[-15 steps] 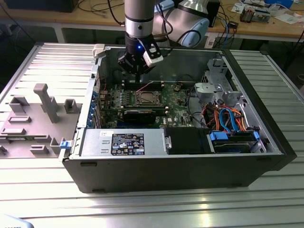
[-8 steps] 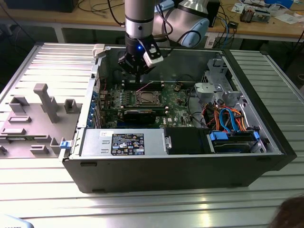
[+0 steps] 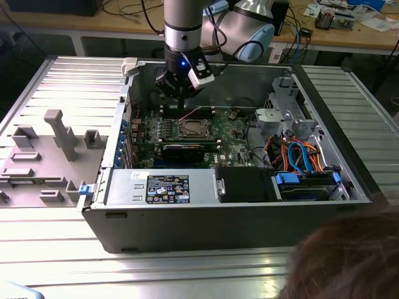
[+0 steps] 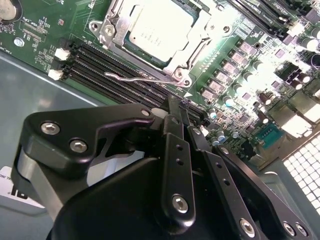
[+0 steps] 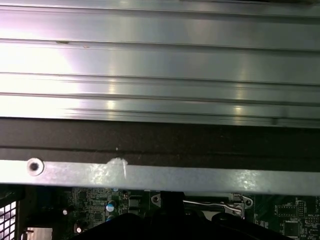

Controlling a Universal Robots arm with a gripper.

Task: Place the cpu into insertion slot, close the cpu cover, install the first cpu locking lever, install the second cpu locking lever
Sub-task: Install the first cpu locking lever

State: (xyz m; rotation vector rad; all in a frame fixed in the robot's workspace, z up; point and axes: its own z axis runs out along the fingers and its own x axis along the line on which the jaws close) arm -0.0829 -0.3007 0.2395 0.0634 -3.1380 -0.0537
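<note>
Starting at the exterior view's left: got a grey plastic tray (image 3: pixel 37 156) parked on the ribbed metal table (image 3: pixel 187 268), just beside the open computer case (image 3: pixel 206 218).

Moving right, spotting the gripper (image 3: pixel 181 99) hanging down inside the case, over the back edge of the green board (image 3: pixel 234 146) and close behind the socket. Looks pressed shut in the second wrist view (image 4: pixel 181 112), with the black fingers (image 4: pixel 175 130) side by side and nothing clamped between them. Bit of a steep angle though, so only fairly sure.

Just in front of it, seeing the cpu (image 3: pixel 190 129) already sitting flat in the insertion slot (image 4: pixel 111 31). Pale metal top facing up in the second wrist view (image 4: pixel 159 25). Appears to have the cpu cover (image 4: pixel 200 36) folded down around it, framing the chip.

Also catching a thin wire lever (image 4: pixel 140 78) raised at an angle from the socket's edge, its free end out over the long black memory slots (image 4: pixel 100 65). Not hooked under its catch. Same lever (image 5: pixel 210 204) peeking out under the case wall (image 5: pixel 175 177) in the first wrist view.

Further right, noticing orange and blue cables (image 3: pixel 299 156) by the drive cage (image 3: pixel 283 115), and somebody's hair (image 3: pixel 349 261) at the lower corner.
</note>
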